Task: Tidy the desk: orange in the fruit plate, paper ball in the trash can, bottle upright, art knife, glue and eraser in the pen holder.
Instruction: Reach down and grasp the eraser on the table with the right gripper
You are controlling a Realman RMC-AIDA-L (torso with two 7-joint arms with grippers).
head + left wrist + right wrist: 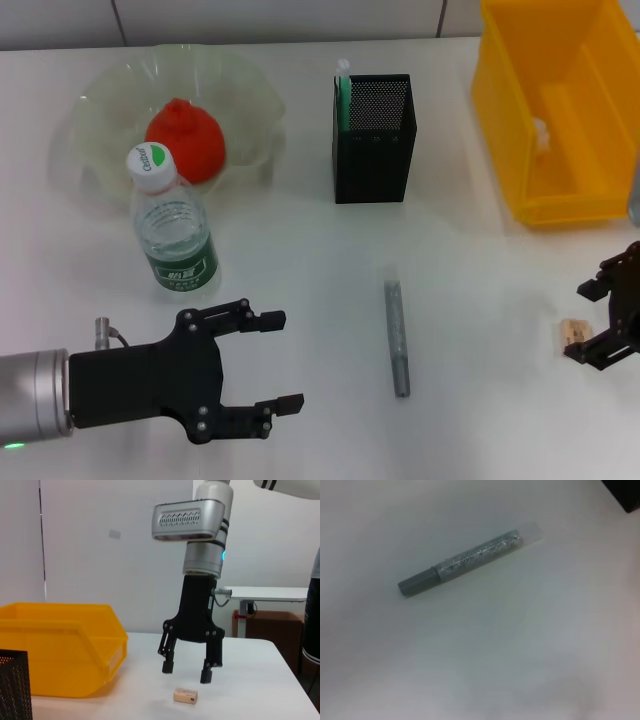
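Nearest to the robot, the left gripper (275,362) hangs low over the table (480,290) at the front left, its two black fingers spread wide apart w/ nothing between them. Just behind it the bottle (172,226) stands upright, white cap on top, green label facing front.

At the front right edge the right gripper (598,320) is above the table, fingers apart. The eraser (573,332) lies flat on the table right by those fingertips; in the left wrist view the gripper (189,671) hovers over the eraser (185,695), fingertips a little above it and not touching, jaws not closed on anything.

In the middle of the table lies a grey glue stick (397,336), flat, long axis running near to far, well apart from both grippers. The right wrist view shows the same stick (465,563), w/ a clear cap at one end and a plain grey end at the other.

Farther back, centre: the pen holder (374,140) stands upright; a green-and-white thing sticks out at its left corner, cannot tell what it is.

Back left: the fruit plate (105,115) w/ the orange (187,141) in it, just behind the bottle.

Back right: the trash can (558,110), yellow. A small white thing is at its inner left wall, prob. the paper ball (541,133).
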